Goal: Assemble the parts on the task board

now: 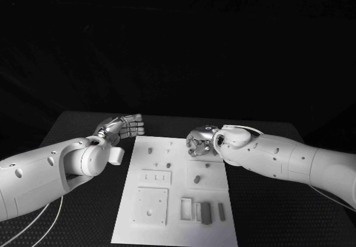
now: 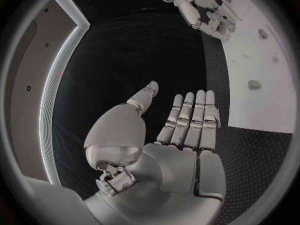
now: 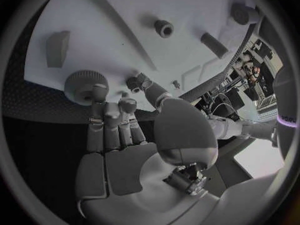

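The white task board (image 1: 141, 226) lies in the middle of the black table. Small grey parts stand on it: pegs (image 1: 149, 151) in its far half and another peg (image 1: 197, 179) further right. My right hand (image 1: 200, 141) hangs over the board's far right part with its fingers pointing down. In the right wrist view its fingertips (image 3: 95, 91) touch the edge of a round knurled part (image 3: 76, 85), while the thumb stands apart from it. My left hand (image 1: 122, 126) hovers over the table beside the board's far left corner, fingers straight and holding nothing.
Two flat white plates (image 1: 151, 206) lie in the board's near left area, with a frame (image 1: 186, 209) and grey bars (image 1: 206, 212) to their right. A wedge piece (image 3: 57, 47) and a ring piece (image 3: 164, 28) lie on the board nearer to me than my right hand.
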Robot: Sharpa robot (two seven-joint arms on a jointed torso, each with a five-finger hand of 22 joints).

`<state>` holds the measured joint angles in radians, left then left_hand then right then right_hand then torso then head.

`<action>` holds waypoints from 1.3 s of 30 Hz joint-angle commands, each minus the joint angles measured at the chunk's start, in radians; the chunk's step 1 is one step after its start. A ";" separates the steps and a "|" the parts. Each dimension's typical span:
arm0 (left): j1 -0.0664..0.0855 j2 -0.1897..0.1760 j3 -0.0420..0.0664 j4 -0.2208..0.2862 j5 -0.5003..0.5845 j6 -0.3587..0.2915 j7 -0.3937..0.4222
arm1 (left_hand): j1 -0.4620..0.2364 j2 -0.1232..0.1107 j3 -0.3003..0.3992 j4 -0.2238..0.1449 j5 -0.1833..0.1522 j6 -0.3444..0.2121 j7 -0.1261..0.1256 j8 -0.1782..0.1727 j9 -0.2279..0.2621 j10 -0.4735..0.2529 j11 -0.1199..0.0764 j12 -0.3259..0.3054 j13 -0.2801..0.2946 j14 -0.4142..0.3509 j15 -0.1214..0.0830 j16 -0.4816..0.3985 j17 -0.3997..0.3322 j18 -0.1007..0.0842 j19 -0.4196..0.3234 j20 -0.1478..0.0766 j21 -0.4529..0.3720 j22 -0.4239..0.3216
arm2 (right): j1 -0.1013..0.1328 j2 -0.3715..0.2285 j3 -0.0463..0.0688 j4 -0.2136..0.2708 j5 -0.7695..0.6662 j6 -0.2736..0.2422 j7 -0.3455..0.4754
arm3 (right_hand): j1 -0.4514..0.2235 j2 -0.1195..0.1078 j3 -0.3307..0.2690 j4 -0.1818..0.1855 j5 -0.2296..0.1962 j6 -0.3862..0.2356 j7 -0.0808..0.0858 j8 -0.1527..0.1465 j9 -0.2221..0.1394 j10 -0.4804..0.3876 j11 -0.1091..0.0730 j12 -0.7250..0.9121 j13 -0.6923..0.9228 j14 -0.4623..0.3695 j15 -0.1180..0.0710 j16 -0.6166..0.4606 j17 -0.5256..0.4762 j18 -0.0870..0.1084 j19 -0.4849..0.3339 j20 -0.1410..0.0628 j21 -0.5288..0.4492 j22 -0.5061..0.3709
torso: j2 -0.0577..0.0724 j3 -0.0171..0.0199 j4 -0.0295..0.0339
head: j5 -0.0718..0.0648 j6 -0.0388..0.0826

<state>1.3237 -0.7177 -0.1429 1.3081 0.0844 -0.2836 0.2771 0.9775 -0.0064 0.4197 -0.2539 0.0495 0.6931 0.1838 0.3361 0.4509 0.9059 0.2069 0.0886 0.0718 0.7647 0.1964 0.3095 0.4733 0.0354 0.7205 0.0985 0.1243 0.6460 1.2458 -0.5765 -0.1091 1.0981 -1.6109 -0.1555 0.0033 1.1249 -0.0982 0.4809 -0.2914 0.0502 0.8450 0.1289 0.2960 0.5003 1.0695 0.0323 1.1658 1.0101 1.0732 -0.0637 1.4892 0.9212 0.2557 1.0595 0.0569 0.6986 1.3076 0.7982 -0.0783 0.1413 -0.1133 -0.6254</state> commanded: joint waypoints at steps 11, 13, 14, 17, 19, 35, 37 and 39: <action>0.001 0.002 0.001 -0.004 0.003 0.007 0.007 | -0.004 0.005 0.003 -0.011 0.004 0.009 0.023 -0.004 -0.002 0.011 -0.001 -0.007 -0.001 0.001 0.005 -0.005 -0.003 0.007 0.005 0.003 -0.007 -0.002 | -0.013 -0.006 -0.005 0.001 -0.040 0.004 -0.010 | -0.005 0.017 0.014 0.000 -0.001 0.089 -0.008 0.031 0.023 0.023 -0.023 0.015 -0.001 0.004 -0.029 0.030 -0.011 0.006 0.010 -0.015 0.031 0.023 | 0.006 -0.0025 0.0007 | -0.003 0.005; 0.001 0.002 0.001 -0.004 0.003 0.008 0.007 | -0.004 0.005 0.003 -0.011 0.004 0.009 0.023 -0.004 -0.002 0.011 -0.001 -0.007 -0.001 0.001 0.005 -0.005 -0.003 0.007 0.005 0.003 -0.007 -0.002 | -0.014 -0.005 -0.005 0.001 -0.040 0.005 -0.010 | -0.006 0.018 0.015 0.000 -0.001 0.097 -0.011 0.034 0.027 0.024 -0.026 0.015 -0.001 0.004 -0.032 0.032 -0.013 0.006 0.010 -0.016 0.032 0.023 | 0.006 -0.0025 0.0006 | -0.004 0.006; 0.001 0.002 0.001 -0.004 0.003 0.008 0.007 | -0.004 0.005 0.003 -0.011 0.004 0.009 0.023 -0.004 -0.002 0.011 -0.001 -0.007 -0.001 0.001 0.005 -0.005 -0.003 0.007 0.005 0.003 -0.007 -0.002 | -0.014 -0.005 -0.005 0.001 -0.040 0.005 -0.009 | -0.007 0.019 0.015 0.000 -0.001 0.098 -0.012 0.035 0.027 0.025 -0.026 0.015 -0.001 0.004 -0.033 0.032 -0.013 0.006 0.010 -0.016 0.033 0.022 | 0.006 -0.0024 0.0004 | -0.004 0.006; 0.001 0.002 0.001 -0.004 0.003 0.009 0.007 | -0.004 0.005 0.003 -0.012 0.004 0.009 0.023 -0.004 -0.002 0.012 -0.001 -0.007 -0.001 0.001 0.005 -0.005 -0.003 0.007 0.006 0.003 -0.007 -0.002 | -0.014 -0.006 -0.005 0.005 -0.042 0.004 -0.009 | -0.008 0.024 0.016 0.001 -0.001 0.103 -0.014 0.037 0.030 0.026 -0.028 0.015 -0.002 0.004 -0.035 0.034 -0.015 0.006 0.010 -0.017 0.035 0.022 | 0.007 -0.0021 0.0009 | -0.004 0.005; 0.001 0.002 0.001 -0.004 0.003 0.009 0.007 | -0.004 0.005 0.003 -0.012 0.004 0.009 0.023 -0.004 -0.002 0.012 -0.001 -0.008 -0.001 0.001 0.005 -0.005 -0.003 0.007 0.006 0.003 -0.007 -0.002 | -0.014 -0.006 -0.005 0.006 -0.042 0.003 -0.008 | -0.008 0.028 0.018 0.001 -0.001 0.108 -0.016 0.039 0.033 0.028 -0.030 0.015 -0.002 0.004 -0.036 0.035 -0.016 0.006 0.010 -0.017 0.036 0.022 | 0.007 -0.0020 0.0014 | -0.003 0.005; 0.001 0.002 0.001 -0.004 0.003 0.008 0.008 | -0.004 0.006 0.003 -0.013 0.004 0.010 0.022 -0.005 -0.002 0.012 -0.001 -0.008 -0.001 0.002 0.005 -0.006 -0.003 0.007 0.006 0.003 -0.008 -0.002 | -0.014 -0.007 -0.005 0.015 -0.048 -0.059 -0.026 | -0.023 0.061 0.023 0.001 -0.001 0.145 -0.031 0.051 0.051 0.045 -0.045 0.018 -0.004 0.010 -0.050 0.051 -0.024 0.006 0.018 -0.022 0.050 0.022 | 0.009 -0.0026 0.0008 | -0.001 0.009; 0.001 0.002 0.001 -0.004 0.003 0.008 0.008 | -0.004 0.006 0.003 -0.014 0.004 0.010 0.022 -0.005 -0.002 0.012 -0.001 -0.008 -0.001 0.002 0.005 -0.006 -0.004 0.007 0.006 0.003 -0.008 -0.002 | -0.014 -0.008 -0.004 0.020 -0.049 -0.070 -0.031 | -0.024 0.061 0.023 0.001 -0.001 0.146 -0.031 0.050 0.052 0.046 -0.045 0.019 -0.004 0.011 -0.050 0.052 -0.024 0.006 0.019 -0.023 0.051 0.022 | 0.010 -0.0027 0.0007 | -0.001 0.009; 0.001 0.002 0.001 -0.005 0.003 0.008 0.007 | -0.004 0.006 0.003 -0.014 0.004 0.010 0.022 -0.005 -0.002 0.013 -0.001 -0.008 -0.001 0.002 0.005 -0.006 -0.004 0.007 0.006 0.003 -0.008 -0.002 | -0.014 -0.011 -0.004 0.029 -0.049 -0.082 -0.038 | -0.025 0.061 0.023 0.001 -0.001 0.146 -0.031 0.050 0.052 0.047 -0.045 0.019 -0.004 0.011 -0.051 0.053 -0.024 0.006 0.019 -0.023 0.052 0.022 | 0.010 -0.0026 0.0011 | -0.001 0.010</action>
<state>1.3237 -0.7174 -0.1429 1.3019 0.0846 -0.2843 0.2759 0.9775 -0.0064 0.4232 -0.2629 0.0495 0.6966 0.1874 0.3361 0.4502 0.9127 0.2065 0.0847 0.0719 0.7647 0.1963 0.3095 0.4712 0.0299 0.7205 0.0985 0.1210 0.6455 1.2372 -0.5868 -0.1101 1.1206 -1.6464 -0.2218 -0.0139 1.1019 -0.0431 0.4969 -0.2912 0.0493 0.9640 0.0810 0.3430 0.5513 1.1084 -0.0142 1.1811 1.0071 1.0819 -0.1083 1.5394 0.8977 0.2557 1.0758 0.0409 0.7449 1.3074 0.8076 -0.0809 0.1425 -0.1135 -0.6169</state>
